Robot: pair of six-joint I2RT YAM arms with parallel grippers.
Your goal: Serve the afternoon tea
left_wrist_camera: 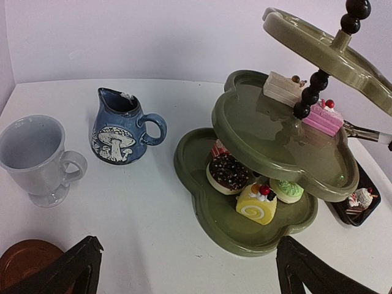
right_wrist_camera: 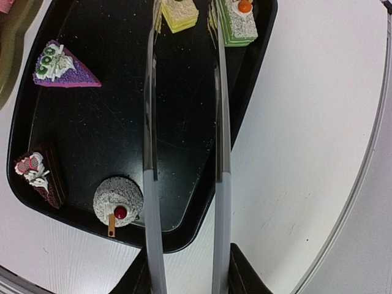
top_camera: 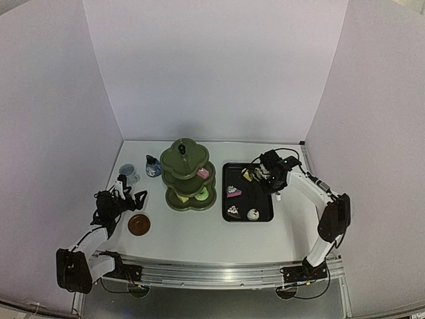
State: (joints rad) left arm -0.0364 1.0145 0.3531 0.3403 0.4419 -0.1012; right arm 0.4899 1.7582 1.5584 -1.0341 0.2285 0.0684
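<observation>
The olive-green three-tier stand (top_camera: 188, 174) stands mid-table and holds several small cakes, among them a yellow roll (left_wrist_camera: 257, 205), a chocolate ring (left_wrist_camera: 228, 173) and a pink slice (left_wrist_camera: 324, 117). My left gripper (left_wrist_camera: 187, 269) is open and empty, low over the table to the left of the stand (left_wrist_camera: 263, 122). The white mug (left_wrist_camera: 33, 156), the blue pot (left_wrist_camera: 117, 128) and a brown coaster (left_wrist_camera: 24, 260) sit to its left. My right gripper (right_wrist_camera: 187, 275) is shut on the metal tongs (right_wrist_camera: 150, 153). The tongs' tips are open around a yellow cake (right_wrist_camera: 179, 13), beside a green cake (right_wrist_camera: 236, 21).
The black tray (right_wrist_camera: 110, 122) lies right of the stand and also holds a purple wedge (right_wrist_camera: 61, 67), a chocolate wedge (right_wrist_camera: 40, 174) and a grey dome cake (right_wrist_camera: 118, 199). White walls close in the back and both sides. The table's right edge is near the tray.
</observation>
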